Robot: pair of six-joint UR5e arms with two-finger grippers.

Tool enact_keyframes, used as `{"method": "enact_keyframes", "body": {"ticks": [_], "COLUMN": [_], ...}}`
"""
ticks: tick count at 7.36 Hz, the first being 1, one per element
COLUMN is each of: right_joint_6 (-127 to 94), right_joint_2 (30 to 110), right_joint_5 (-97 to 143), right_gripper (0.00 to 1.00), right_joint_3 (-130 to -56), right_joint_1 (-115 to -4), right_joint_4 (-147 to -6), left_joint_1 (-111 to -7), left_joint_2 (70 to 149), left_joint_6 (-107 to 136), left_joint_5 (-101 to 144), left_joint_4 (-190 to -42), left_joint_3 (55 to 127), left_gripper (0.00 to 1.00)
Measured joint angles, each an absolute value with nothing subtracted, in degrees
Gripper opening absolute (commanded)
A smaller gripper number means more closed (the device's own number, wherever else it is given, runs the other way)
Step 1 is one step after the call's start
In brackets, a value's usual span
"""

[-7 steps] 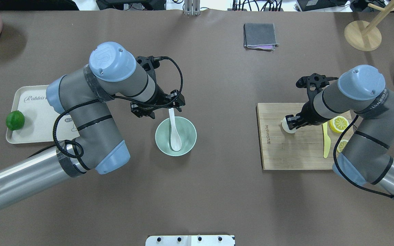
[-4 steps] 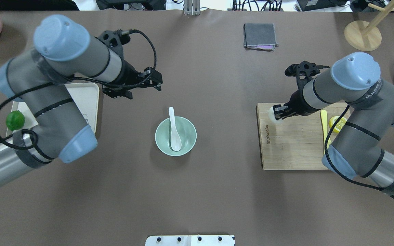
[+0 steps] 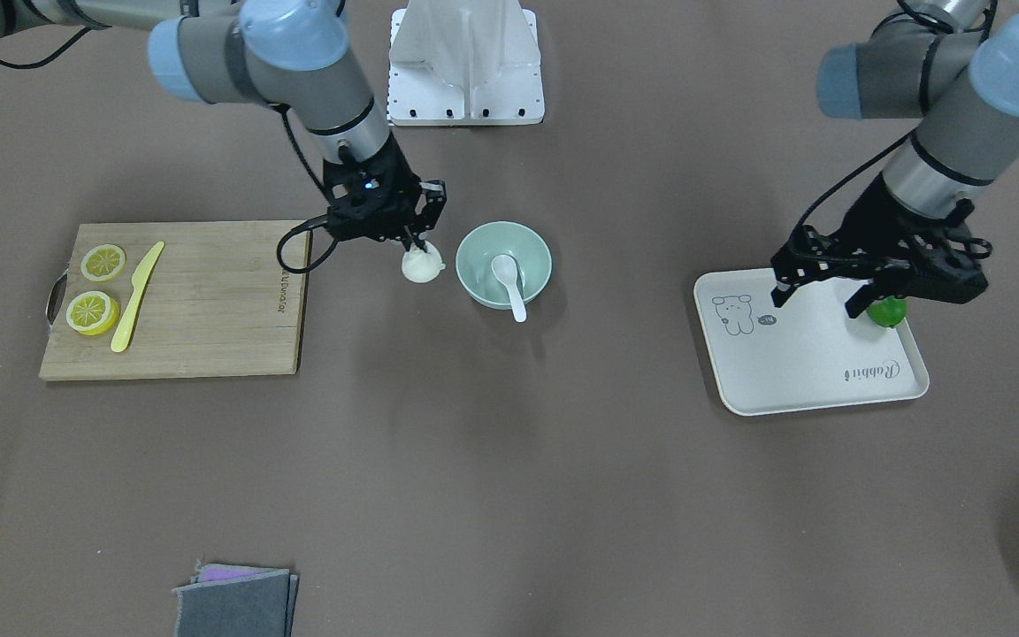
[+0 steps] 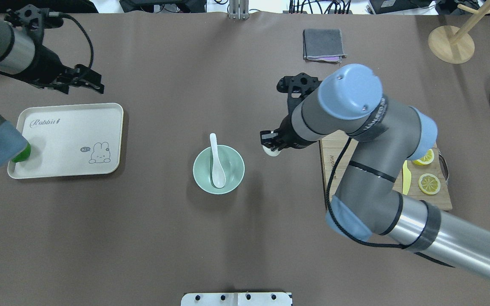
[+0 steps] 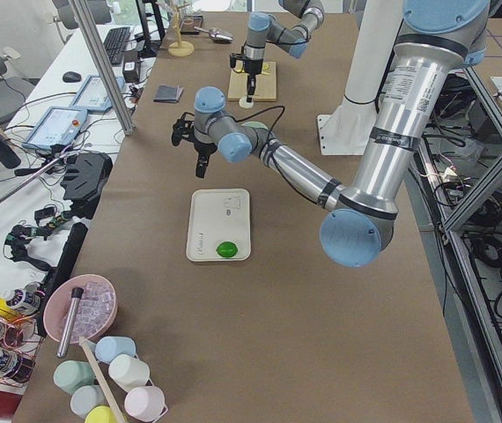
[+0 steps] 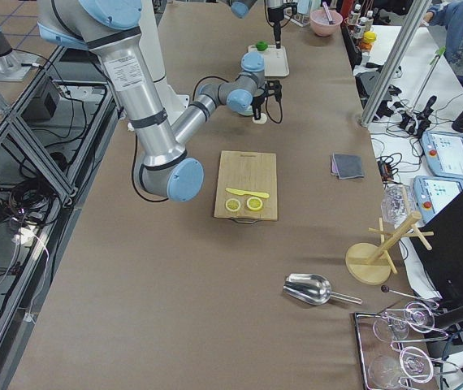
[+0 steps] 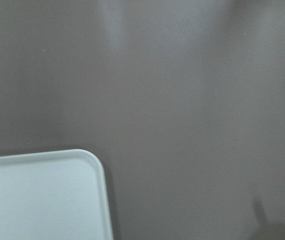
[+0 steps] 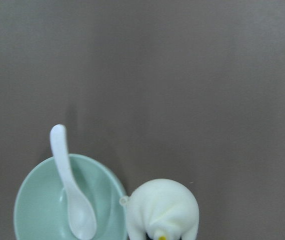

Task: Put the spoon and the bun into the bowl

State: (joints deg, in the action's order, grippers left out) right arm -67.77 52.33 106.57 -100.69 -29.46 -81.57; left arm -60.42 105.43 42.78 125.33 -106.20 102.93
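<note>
— Both arms have shifted in the last half second. What's the biggest change?

— Half a second ago the right tool (image 4: 270,146) was over the corner of the cutting board (image 3: 209,301) with the bun (image 3: 422,265). Now it is off the board, over the brown surface (image 4: 245,238) between board and bowl (image 4: 234,158).

— Does it have the bun firmly?

— Yes, its fingers are clamped on the bun from above. In the right wrist view the white bun sits just beside the bowl's rim, outside it, not yet in.

— And the spoon (image 4: 216,163)?

— Lying in the mint bowl where it was, scoop down in the hollow, handle leaning on the rim and sticking out past it.

— What about the other arm?

— It has swung further out. The left tool (image 3: 816,299) is up by the cream tray (image 4: 70,127), fingers spread apart. The lime (image 3: 886,310) rests on the tray near one corner.

— Anything else on the board?

— Two lemon slices (image 3: 92,312) and a yellow knife (image 3: 136,296), at the end far from the bowl.
</note>
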Motion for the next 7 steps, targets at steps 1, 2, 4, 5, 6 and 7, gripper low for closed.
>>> {"method": "enact_keyframes", "body": {"ticks": [1, 2, 4, 5, 6, 7], "right_joint_6": [-69.2, -70.6, -71.9, -72.1, -72.1, -71.0], "right_joint_2": [48.6, 45.7, 44.1, 44.2, 45.4, 49.5], "right_joint_5": [103.6, 101.9, 100.4, 100.2, 100.5, 102.6], "right_gripper": [0.31, 0.70, 0.99, 0.99, 0.99, 0.99], "right_joint_3": [-97.8, -95.1, -93.2, -93.6, -95.9, -100.8], "right_joint_1": [-26.9, -25.2, -24.1, -24.1, -24.6, -27.2], "right_joint_4": [-82.0, -82.0, -81.9, -82.0, -82.8, -84.1], "left_joint_1": [-62.1, -63.0, -63.5, -63.6, -63.8, -64.5], "left_joint_2": [103.9, 103.2, 102.9, 102.9, 102.8, 102.5], "left_joint_6": [40.0, 38.7, 38.3, 38.5, 38.4, 37.8], "left_joint_5": [125.8, 126.4, 127.0, 127.1, 127.2, 127.3], "left_joint_4": [-106.3, -106.4, -106.3, -106.3, -106.1, -105.3], "left_joint_3": [102.7, 102.7, 102.7, 102.8, 102.7, 102.7], "left_gripper": [0.98, 0.98, 0.98, 0.98, 0.98, 0.98]}}
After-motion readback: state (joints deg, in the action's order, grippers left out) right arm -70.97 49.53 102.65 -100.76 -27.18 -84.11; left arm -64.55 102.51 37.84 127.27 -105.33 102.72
